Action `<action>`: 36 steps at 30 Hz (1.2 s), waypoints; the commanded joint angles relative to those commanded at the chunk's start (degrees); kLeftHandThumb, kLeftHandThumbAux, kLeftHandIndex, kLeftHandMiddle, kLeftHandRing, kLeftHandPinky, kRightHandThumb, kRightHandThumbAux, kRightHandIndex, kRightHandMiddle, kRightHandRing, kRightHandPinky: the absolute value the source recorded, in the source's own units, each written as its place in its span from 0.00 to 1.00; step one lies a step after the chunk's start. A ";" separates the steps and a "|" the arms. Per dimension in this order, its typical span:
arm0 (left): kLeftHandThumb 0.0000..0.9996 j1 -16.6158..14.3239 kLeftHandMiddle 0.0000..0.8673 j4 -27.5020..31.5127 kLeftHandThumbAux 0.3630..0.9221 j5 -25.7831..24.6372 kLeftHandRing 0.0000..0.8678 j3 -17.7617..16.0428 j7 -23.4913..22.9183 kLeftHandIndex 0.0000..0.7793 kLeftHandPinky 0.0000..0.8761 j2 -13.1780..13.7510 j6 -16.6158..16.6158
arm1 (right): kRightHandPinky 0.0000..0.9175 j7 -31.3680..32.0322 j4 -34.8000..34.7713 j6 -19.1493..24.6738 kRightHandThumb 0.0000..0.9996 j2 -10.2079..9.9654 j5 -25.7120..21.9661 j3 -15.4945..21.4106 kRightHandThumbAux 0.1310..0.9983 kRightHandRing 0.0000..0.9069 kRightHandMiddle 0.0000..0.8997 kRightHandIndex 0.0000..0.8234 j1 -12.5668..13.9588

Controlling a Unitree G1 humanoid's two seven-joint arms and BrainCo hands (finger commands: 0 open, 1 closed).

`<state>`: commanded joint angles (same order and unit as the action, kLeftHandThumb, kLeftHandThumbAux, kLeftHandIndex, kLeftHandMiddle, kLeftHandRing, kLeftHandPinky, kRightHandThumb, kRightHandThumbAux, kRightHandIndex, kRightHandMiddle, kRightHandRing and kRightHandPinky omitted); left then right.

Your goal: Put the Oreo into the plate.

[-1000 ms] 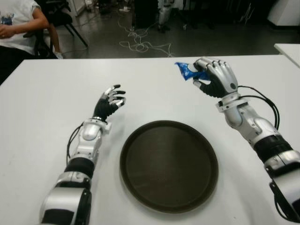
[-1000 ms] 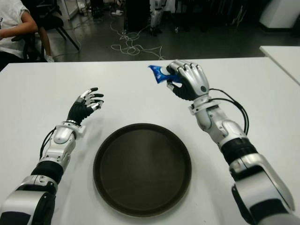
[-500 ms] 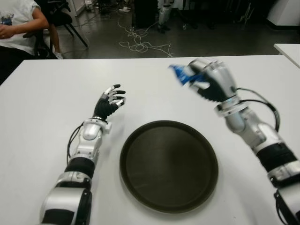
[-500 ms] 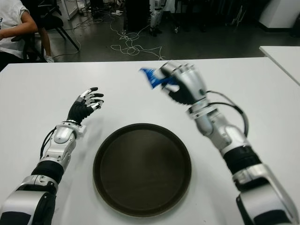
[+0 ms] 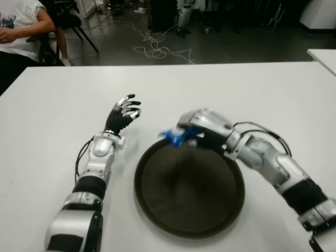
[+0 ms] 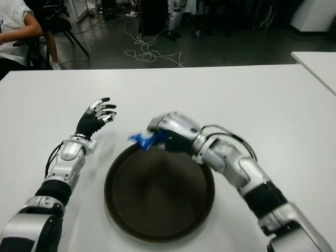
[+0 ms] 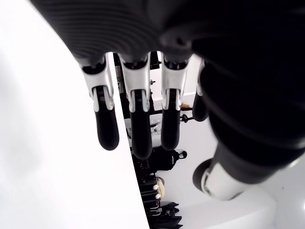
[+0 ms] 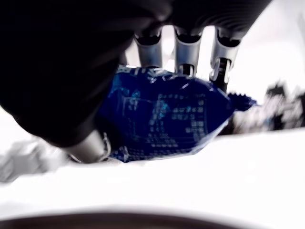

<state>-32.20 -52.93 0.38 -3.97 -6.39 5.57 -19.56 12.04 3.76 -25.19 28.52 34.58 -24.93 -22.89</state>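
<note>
Oreo packet [image 5: 172, 136]: a small blue wrapped pack, held above the far rim of the plate, toward its left side; it is not yet resting on the plate.

Right hand [image 5: 202, 129]: fingers curled around the packet, thumb under and fingers [image 8: 183, 56] over, as the right wrist view shows; the free end of the wrapper sticks out past the knuckles toward the robot's left.

Plate [image 5: 189, 220]: a round dark tray with a low raised rim, lying near the front edge of the table, about midway between the two arms; nothing lies in it.

Left hand [image 5: 122, 114]: fingers loosely spread and holding nothing, shown just off the plate's far-left rim, clear of it.

Table [image 5: 63, 94]: white, bare apart from the plate.

Person [image 5: 21, 23]: seated beyond the far-left corner, partly out of view.

How the packet will likely handle: light, with a thin crinkly film that gives under pressure and is a little slick; the biscuits inside are brittle, so a hard squeeze could crack them.

Where to hold it: across the thick middle of the pack, as now, rather than by the flat sealed end, which would let it swing.

Step in hand, as I judge it: carrying the packet over the rim; what remains is to bring it farther over the middle and uncurl the fingers.
</note>
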 joint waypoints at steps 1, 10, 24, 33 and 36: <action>0.36 -0.20 0.33 -0.40 0.73 -0.15 0.33 -0.13 -0.13 0.22 0.36 0.03 -0.08 | 0.56 2.05 -2.03 0.57 0.83 0.76 -1.22 0.76 0.65 0.66 0.62 0.46 0.64; 0.33 -0.25 0.32 -0.66 0.73 -0.06 0.33 -0.22 -0.37 0.21 0.36 0.19 -1.27 | 0.61 16.67 -10.07 6.32 0.83 3.98 -10.05 3.65 0.65 0.69 0.63 0.46 1.48; 0.34 -0.18 0.32 -0.46 0.75 0.39 0.34 0.29 -0.59 0.22 0.36 0.61 -1.46 | 0.35 33.66 -18.43 10.83 0.83 10.25 -24.10 8.49 0.65 0.58 0.59 0.45 -0.31; 0.34 0.02 0.32 0.05 0.72 0.03 0.33 0.20 -0.92 0.22 0.36 0.58 -1.36 | 0.41 32.84 -15.81 5.09 0.83 9.10 -27.67 10.31 0.65 0.61 0.60 0.46 0.81; 0.34 0.04 0.32 0.28 0.71 0.22 0.33 0.35 -0.93 0.22 0.36 0.71 -1.19 | 0.43 32.84 -12.87 2.98 0.83 8.48 -29.15 10.77 0.65 0.61 0.60 0.46 1.05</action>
<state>-32.17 -52.65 0.60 -3.62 -7.32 6.27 -20.75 44.88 -9.10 -22.21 36.99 5.42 -14.16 -21.85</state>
